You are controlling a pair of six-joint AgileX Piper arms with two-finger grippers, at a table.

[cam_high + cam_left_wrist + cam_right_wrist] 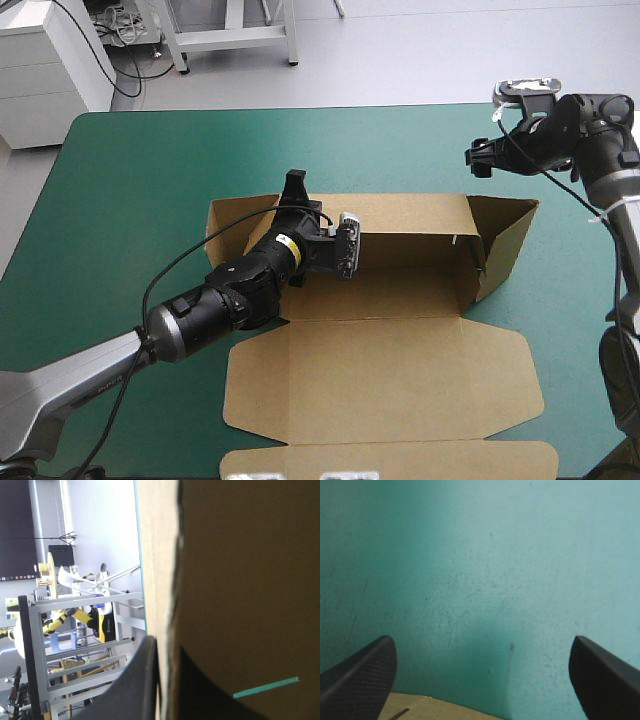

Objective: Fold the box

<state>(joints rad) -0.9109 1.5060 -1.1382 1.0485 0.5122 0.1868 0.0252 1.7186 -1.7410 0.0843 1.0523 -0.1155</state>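
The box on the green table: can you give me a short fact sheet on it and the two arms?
box: brown board, partly folded
raised parts: far wall, right wall
flat parts: near flaps
left gripper: shut on the box's far wall
right gripper: open, not touching the box, above the cover by the box's far right corner
table: teal-green cover

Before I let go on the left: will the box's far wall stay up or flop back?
Probably flops back: the far wall looks untucked, pinched by the jaws of the left gripper. The box looks thin, light board, so a push may slide the sheet over the teal-green cover.
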